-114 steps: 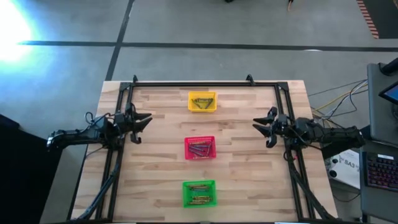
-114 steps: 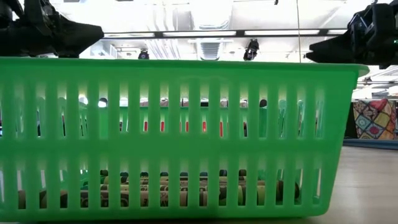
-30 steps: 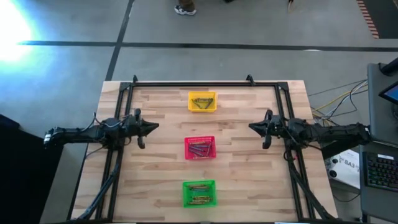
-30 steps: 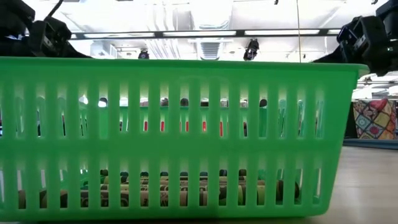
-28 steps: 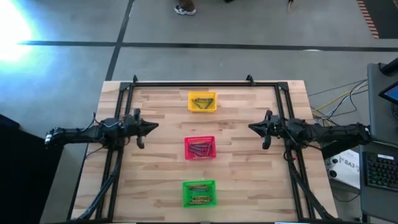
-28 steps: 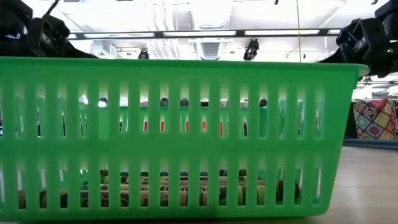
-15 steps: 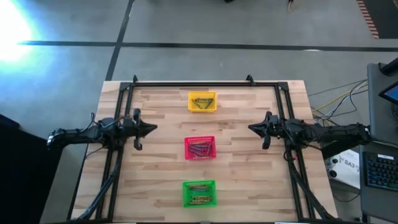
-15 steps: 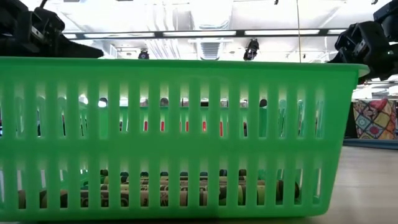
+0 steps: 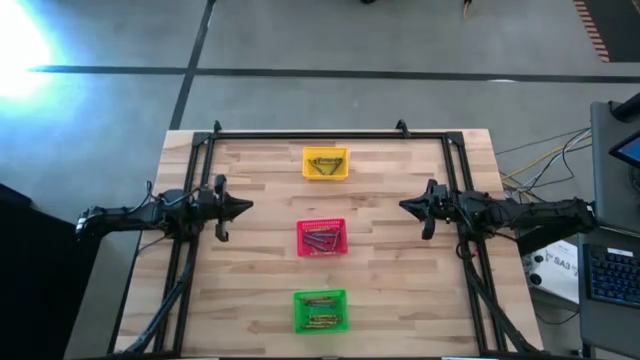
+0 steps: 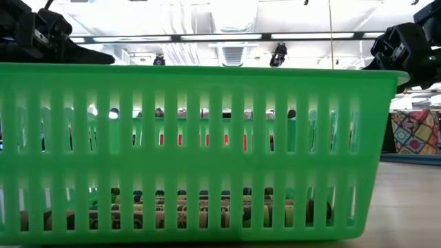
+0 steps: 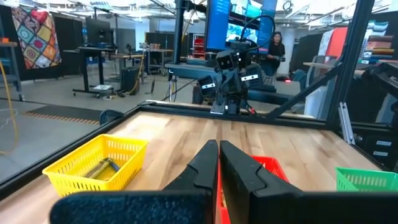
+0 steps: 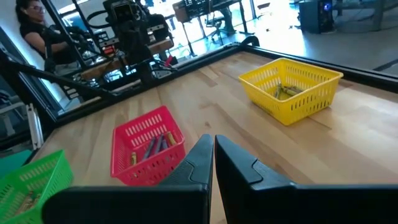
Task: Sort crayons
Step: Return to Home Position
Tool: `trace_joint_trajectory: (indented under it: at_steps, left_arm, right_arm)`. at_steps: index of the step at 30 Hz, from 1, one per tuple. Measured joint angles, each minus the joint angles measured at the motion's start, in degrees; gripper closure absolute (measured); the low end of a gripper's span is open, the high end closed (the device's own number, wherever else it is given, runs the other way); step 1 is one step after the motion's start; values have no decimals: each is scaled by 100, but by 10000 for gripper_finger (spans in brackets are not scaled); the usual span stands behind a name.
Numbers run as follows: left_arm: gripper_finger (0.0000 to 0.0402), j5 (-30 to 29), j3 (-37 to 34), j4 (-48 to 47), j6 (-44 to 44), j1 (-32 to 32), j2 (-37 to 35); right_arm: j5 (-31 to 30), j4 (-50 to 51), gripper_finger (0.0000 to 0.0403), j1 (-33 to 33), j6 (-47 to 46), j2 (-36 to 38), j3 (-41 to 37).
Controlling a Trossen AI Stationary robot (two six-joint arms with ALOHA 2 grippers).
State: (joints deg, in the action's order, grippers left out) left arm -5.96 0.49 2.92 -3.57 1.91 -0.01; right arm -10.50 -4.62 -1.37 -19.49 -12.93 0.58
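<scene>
Three small baskets stand in a row down the table's middle: yellow (image 9: 325, 163) farthest, red (image 9: 322, 238) in the centre, green (image 9: 320, 311) nearest. Crayons lie on the floor of each: in the yellow (image 12: 285, 91), the red (image 12: 152, 146) and the green basket (image 10: 179, 213). My left gripper (image 9: 248, 207) hovers shut above the table, left of the red basket, its fingers pointing level toward it (image 11: 218, 149). My right gripper (image 9: 402, 206) hovers shut to the red basket's right, pointing back at it (image 12: 213, 144). Neither holds anything.
A black frame (image 9: 320, 133) runs along the table's far edge and down both sides. The green basket's slotted wall (image 10: 200, 151) fills the low view. Bare wood lies between the baskets and each gripper. A person (image 11: 273, 46) sits in the room behind.
My left gripper has sunk a little toward the table and closed. The baskets and their crayons have stayed where they were.
</scene>
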Motion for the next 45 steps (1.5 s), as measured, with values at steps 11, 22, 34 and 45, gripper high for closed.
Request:
trace_joint_trajectory:
  at_steps: [11,22,34,45]
  left_arm:
    - [401,-2,0,-3,-13,0,83]
    - [402,-144,0,15,-56,0,133]
    - [402,-1044,129,51,-146,0,164]
    - [402,-1045,133,45,-146,0,181]
  right_arm:
    - [-2,-28,394,0,0,2,0]
    - [-2,-20,394,0,0,2,0]
    - [24,9,394,0,-1,2,0]
    - [26,9,394,0,0,2,0]
